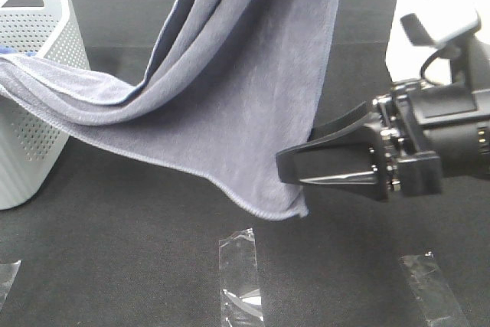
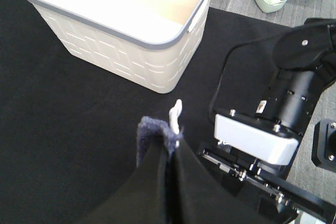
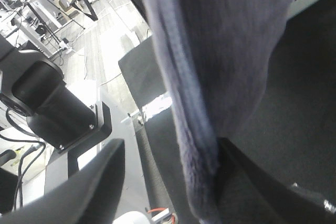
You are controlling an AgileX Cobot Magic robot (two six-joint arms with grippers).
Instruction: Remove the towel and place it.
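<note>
The grey-lavender towel (image 1: 245, 97) hangs from above the top of the exterior view. One end still drapes over the rim of the perforated grey basket (image 1: 42, 112) at the left. My left gripper (image 2: 169, 153) is out of the exterior view; in its wrist view it is shut on a towel corner (image 2: 149, 132) next to the white tag (image 2: 176, 113). My right gripper (image 1: 291, 170) is open, with its fingers on either side of the towel's lower right corner. In the right wrist view the towel edge (image 3: 199, 103) hangs between the spread fingers of the right gripper (image 3: 173, 148).
A bit of bright blue cloth (image 1: 6, 50) shows inside the perforated basket. A second, empty light basket (image 2: 157, 38) stands on the black mat below the left gripper. Clear tape strips (image 1: 237, 273) (image 1: 430, 285) lie on the mat near the front edge.
</note>
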